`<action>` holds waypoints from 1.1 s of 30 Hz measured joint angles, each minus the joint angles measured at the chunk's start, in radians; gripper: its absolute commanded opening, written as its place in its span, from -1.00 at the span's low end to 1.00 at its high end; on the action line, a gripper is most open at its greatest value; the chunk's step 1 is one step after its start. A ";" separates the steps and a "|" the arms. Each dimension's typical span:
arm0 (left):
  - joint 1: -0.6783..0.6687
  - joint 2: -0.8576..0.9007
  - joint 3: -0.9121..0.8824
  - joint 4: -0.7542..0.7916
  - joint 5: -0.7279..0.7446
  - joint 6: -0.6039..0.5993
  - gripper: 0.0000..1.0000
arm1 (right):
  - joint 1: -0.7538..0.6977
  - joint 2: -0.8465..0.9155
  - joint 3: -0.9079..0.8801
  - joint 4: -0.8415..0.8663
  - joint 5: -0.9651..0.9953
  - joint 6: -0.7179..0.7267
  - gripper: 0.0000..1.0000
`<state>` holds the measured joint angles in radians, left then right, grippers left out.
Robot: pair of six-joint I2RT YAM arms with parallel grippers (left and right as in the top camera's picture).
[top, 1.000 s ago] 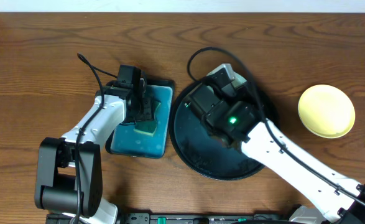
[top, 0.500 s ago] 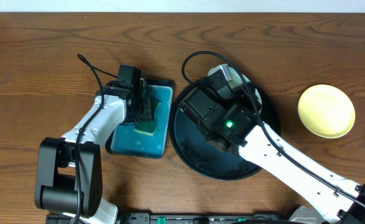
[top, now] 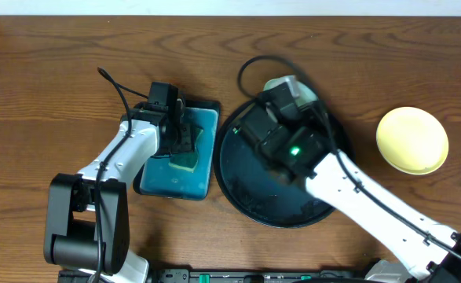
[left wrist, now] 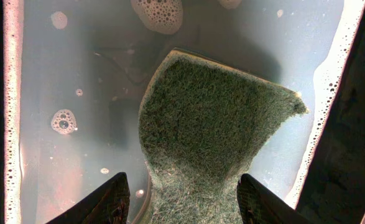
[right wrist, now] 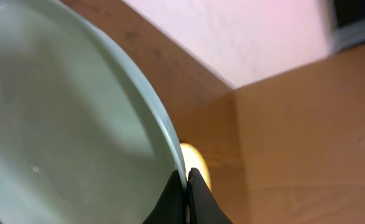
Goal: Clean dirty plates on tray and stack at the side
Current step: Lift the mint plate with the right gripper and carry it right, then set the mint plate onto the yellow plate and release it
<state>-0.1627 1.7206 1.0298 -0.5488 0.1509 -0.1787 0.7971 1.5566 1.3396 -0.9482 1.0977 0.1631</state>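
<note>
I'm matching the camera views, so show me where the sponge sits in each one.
Overhead: sponge in the teal tray, left of centre.
Left wrist: sponge fills the middle.
Right wrist: not in it.
Shared landmark: the teal tray, its foamy rim down the left wrist view's left edge.

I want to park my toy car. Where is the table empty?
Bare wood lies left of the teal tray, along the table's far edge, and in a narrower gap between the black tray and the yellow plate. The middle is crowded: the two trays sit close side by side.
</note>
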 measured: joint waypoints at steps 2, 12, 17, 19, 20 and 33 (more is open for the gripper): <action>0.000 0.000 0.000 0.000 0.000 -0.002 0.16 | -0.059 0.000 0.000 0.003 -0.069 0.047 -0.98; 0.000 0.000 0.000 -0.007 0.000 -0.011 0.30 | -0.497 0.000 0.000 0.055 -0.526 0.171 -0.98; 0.000 0.000 0.000 -0.014 0.000 -0.011 0.35 | -0.694 0.000 0.000 0.055 -0.774 0.216 -0.98; 0.000 0.000 0.000 -0.018 0.000 -0.012 0.36 | -0.767 0.000 0.000 0.054 -0.866 0.229 -0.98; 0.000 0.000 0.000 -0.019 0.000 -0.012 0.37 | -0.798 0.000 0.000 0.054 -0.914 0.232 -0.98; 0.000 0.000 0.000 -0.020 0.000 -0.012 0.43 | -1.213 0.000 -0.013 0.021 -1.109 0.300 -0.98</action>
<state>-0.1627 1.7206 1.0294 -0.5686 0.1509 -0.1905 -0.4160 1.5566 1.3262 -0.9268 -0.0109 0.4633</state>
